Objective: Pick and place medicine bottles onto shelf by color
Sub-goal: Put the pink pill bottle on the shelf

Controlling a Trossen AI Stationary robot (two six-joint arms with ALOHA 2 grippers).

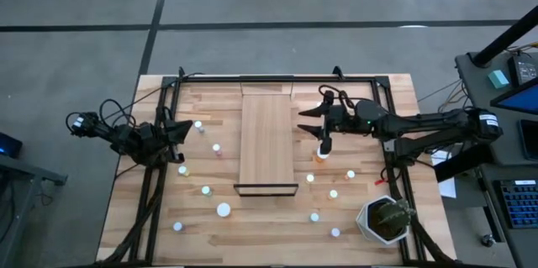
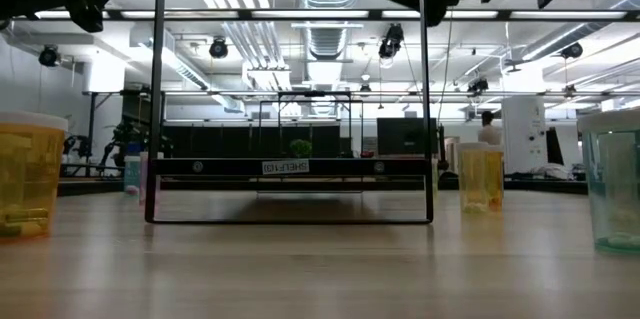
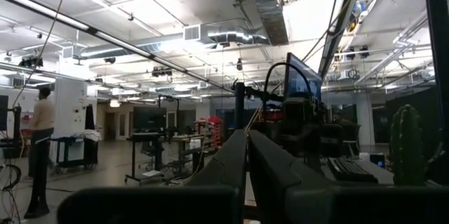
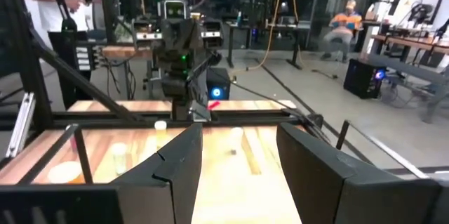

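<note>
Wood shelf (image 1: 266, 138): we see no bottles on it.
Right gripper (image 1: 309, 122): fingers apart, empty (beside shelf).
Left gripper (image 1: 187, 128): fingers closed.

Robotics lab or industrial workshop, exposed ceiling ducts (image 3: 270, 6), strip lights, workbenches (image 4: 410, 45), concrete floor (image 1: 277, 16)

shelf (image 1: 266, 138): light wood, dark end rail | bottles (image 1: 224, 210): white caps | plant (image 1: 388, 216): green, white pot

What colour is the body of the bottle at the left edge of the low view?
The bottle has a translucent orange-yellow body; the low view shows it best.
</note>
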